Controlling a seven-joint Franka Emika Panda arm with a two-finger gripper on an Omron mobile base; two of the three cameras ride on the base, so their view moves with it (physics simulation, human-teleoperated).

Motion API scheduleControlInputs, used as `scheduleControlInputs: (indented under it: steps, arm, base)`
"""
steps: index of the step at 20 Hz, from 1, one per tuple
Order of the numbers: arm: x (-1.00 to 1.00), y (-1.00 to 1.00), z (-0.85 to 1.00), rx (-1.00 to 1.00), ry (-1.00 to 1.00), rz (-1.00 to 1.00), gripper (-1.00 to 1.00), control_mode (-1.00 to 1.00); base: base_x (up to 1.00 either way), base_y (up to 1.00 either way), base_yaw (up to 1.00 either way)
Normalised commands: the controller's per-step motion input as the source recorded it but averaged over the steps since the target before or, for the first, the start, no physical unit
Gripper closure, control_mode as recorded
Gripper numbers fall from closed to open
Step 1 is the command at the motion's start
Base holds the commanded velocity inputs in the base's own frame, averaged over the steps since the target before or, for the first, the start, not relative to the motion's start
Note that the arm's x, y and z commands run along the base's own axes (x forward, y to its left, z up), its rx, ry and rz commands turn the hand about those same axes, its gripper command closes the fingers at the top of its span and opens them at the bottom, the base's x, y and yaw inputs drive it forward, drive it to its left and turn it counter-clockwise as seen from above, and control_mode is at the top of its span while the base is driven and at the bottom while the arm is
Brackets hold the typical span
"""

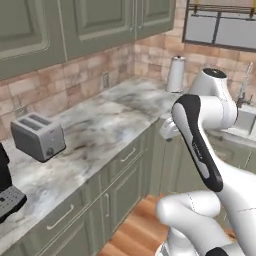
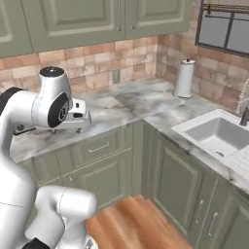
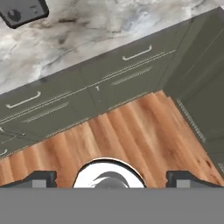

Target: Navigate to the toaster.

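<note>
One target: small boxy silver-grey two-slot toaster [image 1: 38, 135] on marble desk [image 1: 100, 130], far left, against brick wall; dark end corner in hand view [image 3: 24, 12].
Tool: tool [image 3: 111, 178] spread wide, empty, over wood floor [image 3: 131, 131], well apart from toaster.
Around: black coffee machine [image 1: 7, 192] left of toaster; white paper towel roll [image 1: 175, 74] in corner; sink [image 2: 216, 135] right.
In the way: green drawer fronts [image 3: 87, 96] between.
Axis: long axis runs out from wall, knob end faces room.

White arm folded upright at the elbow, wrist bent forward and down, jaws set wide apart.
</note>
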Motion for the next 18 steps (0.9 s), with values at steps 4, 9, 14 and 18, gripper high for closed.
scheduleControlInputs:
  steps: [4, 9, 14, 18]
  arm:
    - [0.00, 0.00, 0.00, 0.00, 0.00, 0.00, -1.00, 1.00]
    - [0.00, 0.00, 0.00, 0.00, 0.00, 0.00, -1.00, 1.00]
    - [0.00, 0.00, 0.00, 0.00, 0.00, 0.00, -1.00, 1.00]
    - [0.00, 0.00, 0.00, 0.00, 0.00, 0.00, -1.00, 1.00]
  base:
    - [0.99, -0.48, 0.50]
    - [0.69, -0.25, 0.48]
    - [0.46, 0.00, 0.48]
    - [0.40, 0.47, 0.47]
